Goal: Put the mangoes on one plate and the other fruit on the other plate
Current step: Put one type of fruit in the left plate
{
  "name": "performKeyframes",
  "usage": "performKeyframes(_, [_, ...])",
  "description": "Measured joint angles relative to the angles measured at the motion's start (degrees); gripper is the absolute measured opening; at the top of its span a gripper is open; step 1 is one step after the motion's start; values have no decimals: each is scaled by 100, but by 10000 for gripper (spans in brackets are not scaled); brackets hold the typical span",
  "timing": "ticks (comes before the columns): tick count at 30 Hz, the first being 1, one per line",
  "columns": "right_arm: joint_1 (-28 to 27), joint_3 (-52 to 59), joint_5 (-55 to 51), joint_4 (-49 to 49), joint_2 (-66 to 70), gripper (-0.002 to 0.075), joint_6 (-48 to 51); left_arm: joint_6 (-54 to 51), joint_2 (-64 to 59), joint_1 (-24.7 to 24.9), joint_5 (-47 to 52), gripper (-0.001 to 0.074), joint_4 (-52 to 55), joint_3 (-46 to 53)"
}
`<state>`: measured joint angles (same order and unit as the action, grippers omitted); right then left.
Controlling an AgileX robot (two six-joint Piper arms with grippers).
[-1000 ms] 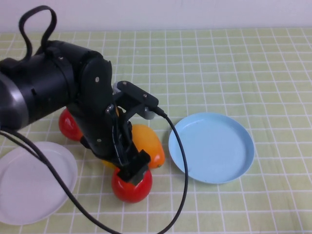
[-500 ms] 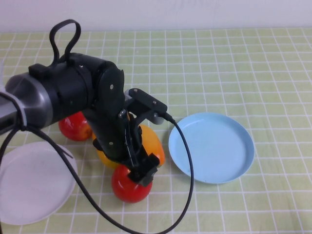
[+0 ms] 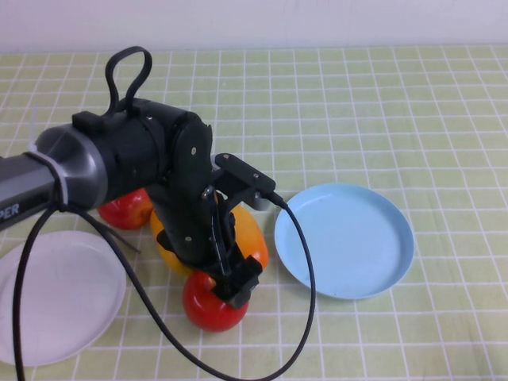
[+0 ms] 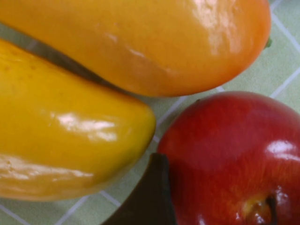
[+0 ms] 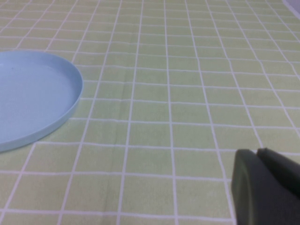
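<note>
My left gripper [image 3: 236,282] reaches down onto the front red apple [image 3: 208,305], open. One dark finger [image 4: 150,199] sits between that apple [image 4: 234,154] and the yellow mango [image 4: 61,140]; the other finger is out of view. The deeper orange mango [image 3: 251,238] lies just behind the apple, touching the yellow mango [image 3: 165,246]. A second red apple [image 3: 125,211] peeks out behind the arm. The light blue plate [image 3: 349,238] is to the right and holds nothing. The white plate [image 3: 55,294] at the front left holds nothing. My right gripper [image 5: 262,164] is shut, well above the cloth beside the blue plate [image 5: 28,98].
A green checked cloth [image 3: 381,95] covers the whole table. The left arm's black cable [image 3: 305,270] loops over the blue plate's near-left edge and down to the front edge.
The left arm has swung toward the right and settled lower over the fruit cluster, uncovering more of the back apple. The fruits and plates have not moved.
</note>
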<state>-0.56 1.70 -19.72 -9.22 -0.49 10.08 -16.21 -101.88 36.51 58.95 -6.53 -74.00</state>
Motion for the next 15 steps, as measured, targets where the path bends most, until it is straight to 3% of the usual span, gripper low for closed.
performKeyframes(10, [0, 0, 0, 0, 0, -16, 0, 0, -45, 0, 0, 665, 11, -13])
performKeyframes(15, [0, 0, 0, 0, 0, -16, 0, 0, -45, 0, 43, 622, 14, -13])
